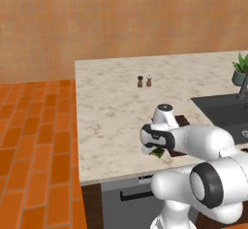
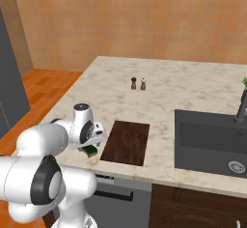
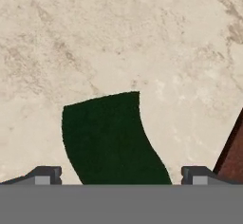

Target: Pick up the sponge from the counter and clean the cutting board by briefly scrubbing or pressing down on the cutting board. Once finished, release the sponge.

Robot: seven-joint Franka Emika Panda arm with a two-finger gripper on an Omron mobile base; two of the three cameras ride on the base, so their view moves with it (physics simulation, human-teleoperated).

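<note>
The left base view looks from behind the arm on its left side, forward and down over the counter (image 1: 111, 102). The right base view looks from behind on the right side at the same counter (image 2: 169, 87), and both share the cutting board (image 2: 125, 142). The hand view looks straight down, very near the sponge (image 3: 111, 140)

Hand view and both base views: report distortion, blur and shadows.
Hand view: the sponge looks bowed, its straight edges curving, with the gripper open around it; no cast shadow. Left base view: soft, coarse rendering, the shakers blurry. Right base view: even flat light, no glare on the counter or the cutting board.
</note>
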